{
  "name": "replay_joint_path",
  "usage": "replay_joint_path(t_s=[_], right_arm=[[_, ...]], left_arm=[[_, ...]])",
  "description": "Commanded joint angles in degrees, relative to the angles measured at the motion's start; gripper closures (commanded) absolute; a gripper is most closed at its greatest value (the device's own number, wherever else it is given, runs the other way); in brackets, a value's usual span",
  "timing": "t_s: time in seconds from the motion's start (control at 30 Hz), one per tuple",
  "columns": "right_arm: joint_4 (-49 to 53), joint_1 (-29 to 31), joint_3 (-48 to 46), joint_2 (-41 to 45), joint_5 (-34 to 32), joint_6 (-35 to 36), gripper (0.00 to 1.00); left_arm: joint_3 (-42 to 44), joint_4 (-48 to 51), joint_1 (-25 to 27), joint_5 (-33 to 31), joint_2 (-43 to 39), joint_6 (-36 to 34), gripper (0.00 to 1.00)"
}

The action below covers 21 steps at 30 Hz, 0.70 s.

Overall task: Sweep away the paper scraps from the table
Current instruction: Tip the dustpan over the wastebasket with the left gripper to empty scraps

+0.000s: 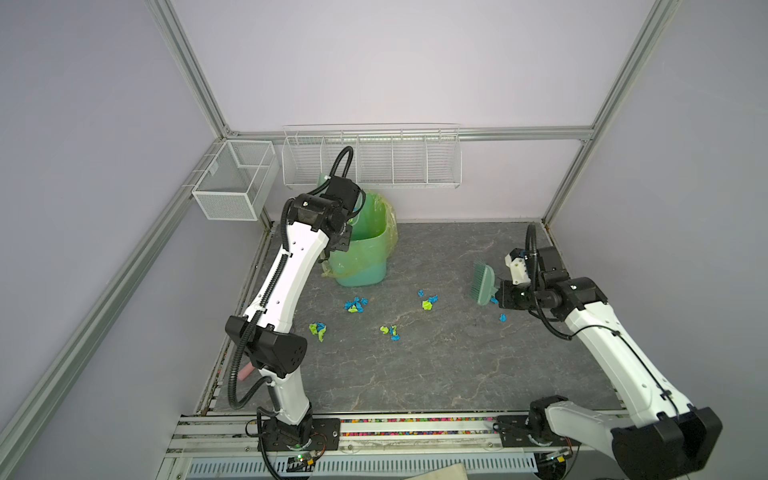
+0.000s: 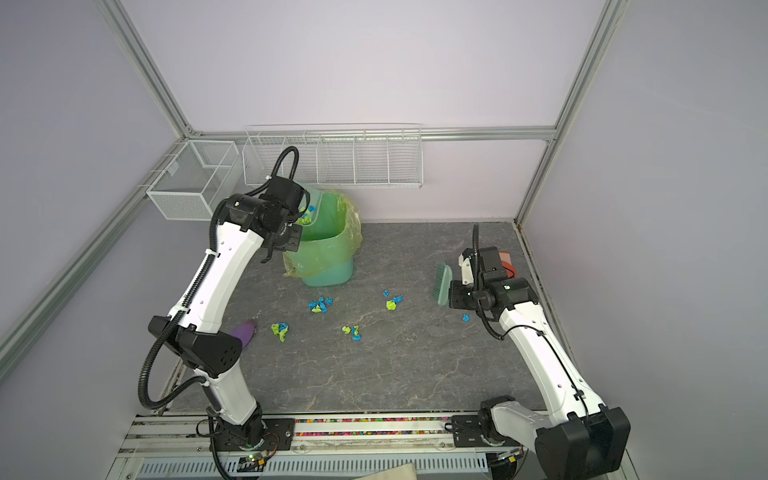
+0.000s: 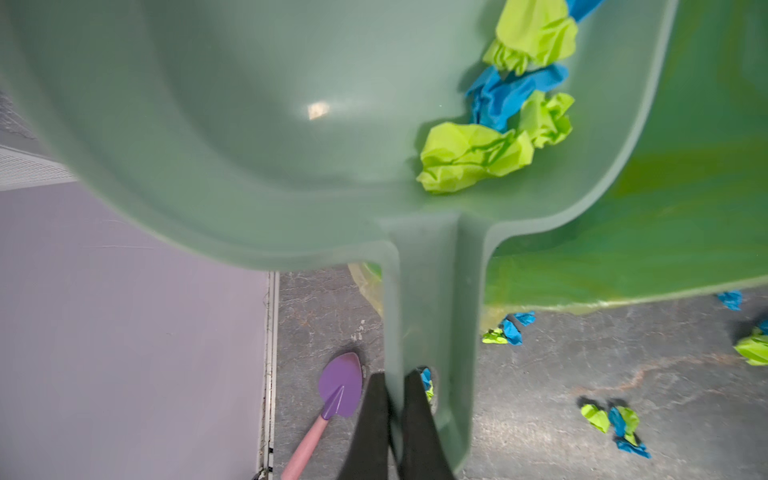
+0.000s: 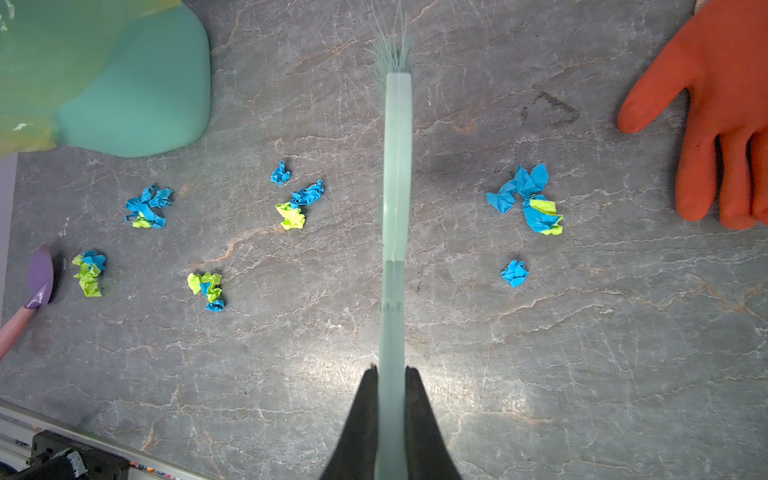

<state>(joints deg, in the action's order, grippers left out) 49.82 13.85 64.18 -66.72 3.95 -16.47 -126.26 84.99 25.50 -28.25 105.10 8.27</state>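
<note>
Left wrist view is filled by the dustpan (image 3: 249,124), whose handle is pinched tight between the jaws of the left claw (image 3: 395,376). A few paper scraps (image 3: 498,137), lime and blue, are seen lodged against one side wall of the pan. They lie ahead of the claw and off the handle's line, on the side where the lined mouth of the bin (image 3: 685,187) shows beneath. The pan's long axis is run straight out from the claw, over the bin's rim. The step in hand is judged to be emptying. A tip toward that side would be called for, so that the load is shed into the bin and not onto the counter (image 3: 582,374).

In both top views the left arm is seen reached toward the back, elbow raised and wrist bent down above the bin.

The right claw (image 4: 390,369) is closed hard on the handle of the brush (image 4: 397,166), which is held edge-on with its bristles pointed away from the claw. Whether the bristles touch the counter cannot be told. Other scraps are scattered on the counter in small clusters, most on the brush's bin side and two on the side of the orange glove (image 4: 723,104). The right arm is much the nearer to these. It is stretched forward along the right edge, with the wrist turned toward the middle.
</note>
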Motion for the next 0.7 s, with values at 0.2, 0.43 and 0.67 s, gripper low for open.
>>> replay_joint_path(t_s=[0.2, 0.43, 0.67], right_arm=[[-1.75, -0.49, -1.17, -0.25, 0.64, 0.75, 0.93], [-1.27, -0.53, -0.99, 0.16, 0.62, 1.05, 0.93], [-0.98, -0.49, -1.95, 1.97, 0.65, 0.62, 0.93]], left_arm=[[4.56, 0.74, -0.01, -9.05, -1.13, -1.52, 1.0], [8.41, -1.54, 1.93, -16.48, -3.6, -3.67, 1.0], [9.1, -2.72, 5.75, -25.81, -3.21, -6.39, 1.0]])
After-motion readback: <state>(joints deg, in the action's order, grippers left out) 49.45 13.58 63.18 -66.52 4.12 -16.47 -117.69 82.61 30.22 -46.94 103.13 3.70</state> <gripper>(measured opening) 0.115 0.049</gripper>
